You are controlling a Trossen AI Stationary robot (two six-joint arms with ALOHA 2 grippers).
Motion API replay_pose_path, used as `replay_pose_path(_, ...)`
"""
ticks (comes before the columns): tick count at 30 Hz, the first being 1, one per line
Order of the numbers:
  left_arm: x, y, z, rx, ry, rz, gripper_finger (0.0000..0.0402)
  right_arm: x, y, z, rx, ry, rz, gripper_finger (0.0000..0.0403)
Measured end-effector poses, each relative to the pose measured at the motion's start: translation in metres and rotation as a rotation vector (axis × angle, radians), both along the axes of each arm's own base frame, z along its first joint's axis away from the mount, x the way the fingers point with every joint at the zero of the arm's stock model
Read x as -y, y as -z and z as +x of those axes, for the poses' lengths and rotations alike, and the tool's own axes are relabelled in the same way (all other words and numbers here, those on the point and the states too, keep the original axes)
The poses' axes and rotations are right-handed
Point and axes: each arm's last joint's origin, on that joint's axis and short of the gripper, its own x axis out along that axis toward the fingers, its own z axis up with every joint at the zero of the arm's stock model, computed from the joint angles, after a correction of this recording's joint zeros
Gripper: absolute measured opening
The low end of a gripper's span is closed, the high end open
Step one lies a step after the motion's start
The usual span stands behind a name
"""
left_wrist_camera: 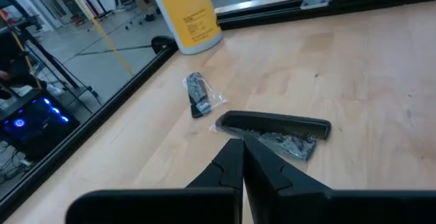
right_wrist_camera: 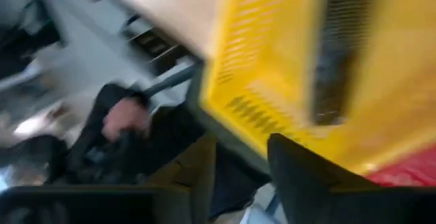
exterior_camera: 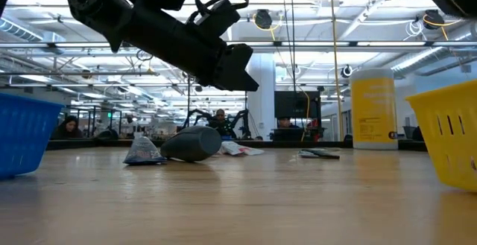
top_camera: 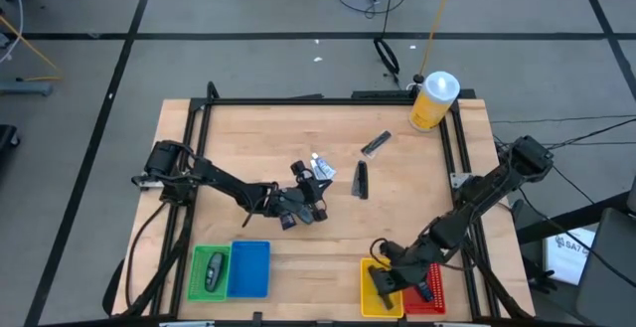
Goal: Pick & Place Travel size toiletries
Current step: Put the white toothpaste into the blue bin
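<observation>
Several toiletries lie on the table's middle: a dark grey oval bottle [exterior_camera: 191, 143], a white-and-blue tube [top_camera: 320, 165], a slim black wrapped stick [left_wrist_camera: 276, 124] [top_camera: 361, 180] and a small clear-wrapped item [left_wrist_camera: 197, 96] [top_camera: 376, 145]. One dark item lies in the green bin [top_camera: 211, 270]. My left gripper [left_wrist_camera: 240, 157] [top_camera: 308, 203] is shut and hovers above the table near the black stick, touching nothing. My right gripper [right_wrist_camera: 238, 166] [top_camera: 383, 277] is open over the yellow bin [top_camera: 370, 302], where something dark [right_wrist_camera: 334, 60] lies.
A large yellow bottle with a white cap [top_camera: 434, 101] stands at the table's far right corner. A blue bin [top_camera: 249, 269] sits beside the green one and a red bin [top_camera: 429, 292] beside the yellow one, all along the near edge. Bare wood lies between the bins.
</observation>
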Motion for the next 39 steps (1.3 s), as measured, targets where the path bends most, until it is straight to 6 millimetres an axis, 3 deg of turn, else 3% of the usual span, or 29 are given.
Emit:
replay_pose_path(5, 0.005, 0.002, -0.002, -0.024, 0.012, 0.0, 0.0026, 0.004, -0.037, 0.017, 0.43, -0.082, 0.073, 0.0186)
replay_pose_path(8, 0.011, 0.003, -0.003, -0.034, 0.031, 0.013, 0.0028, 0.024, -0.045, 0.028, 0.634, -0.147, -0.116, 0.0195)
replay_pose_path(11, 0.019, 0.004, -0.005, -0.066, 0.053, 0.052, 0.0025, 0.05, -0.036, 0.04, 0.767, -0.262, -0.504, 0.0194)
replay_pose_path(15, 0.031, 0.006, -0.011, -0.111, 0.033, 0.115, 0.0011, 0.091, -0.016, 0.049, 0.732, -0.435, -0.956, 0.0187)
replay_pose_path(21, 0.043, 0.012, -0.018, -0.145, 0.001, 0.101, 0.0009, 0.15, -0.001, 0.056, 0.753, -0.419, -1.326, 0.0187)
replay_pose_path(24, 0.042, 0.014, -0.019, -0.135, -0.026, 0.047, 0.0019, 0.173, 0.027, 0.044, 0.664, -0.467, -1.437, 0.0186)
replay_pose_path(28, 0.027, 0.015, -0.016, -0.072, -0.112, -0.067, 0.0017, 0.206, 0.053, 0.025, 0.603, -0.316, -1.543, 0.0179)
replay_pose_path(32, 0.005, 0.011, -0.013, 0.011, -0.22, -0.199, 0.0004, 0.227, 0.067, 0.004, 0.651, -0.132, -1.58, 0.0173)
replay_pose_path(35, -0.019, -0.004, -0.018, 0.021, -0.302, -0.255, 0.0005, 0.235, 0.066, -0.009, 0.72, 0.007, -1.605, 0.0172)
replay_pose_path(39, -0.06, -0.027, -0.037, -0.163, -0.27, -0.312, 0.0029, 0.233, 0.071, -0.019, 0.747, 0.081, -1.548, 0.0171)
